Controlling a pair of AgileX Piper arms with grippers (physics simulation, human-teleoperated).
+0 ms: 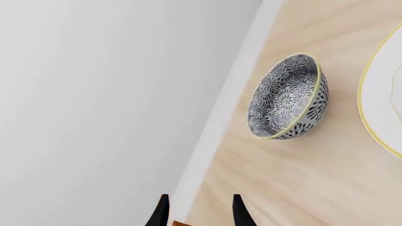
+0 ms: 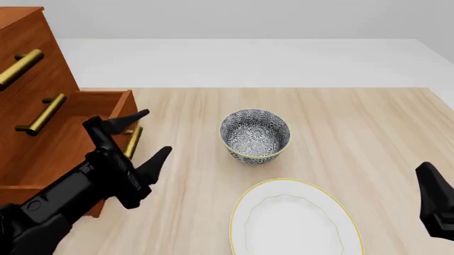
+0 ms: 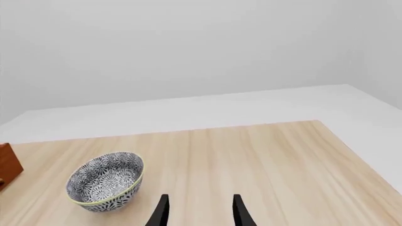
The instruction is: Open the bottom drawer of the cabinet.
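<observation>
The reddish-brown cabinet stands at the table's left edge in the front view. Its bottom drawer sticks out toward the table's middle, with the inside showing. The drawer's brass handle lies just behind my left gripper, which is open, with nothing between its fingers. One fingertip is beside the drawer front's top corner. In the left wrist view the left gripper looks past the drawer toward the table edge. My right gripper is open, low at the near right, far from the cabinet.
A patterned bowl stands mid-table, also shown as the bowl and the bowl in the wrist views. A white plate with a yellow rim lies near the front edge, right of my left arm.
</observation>
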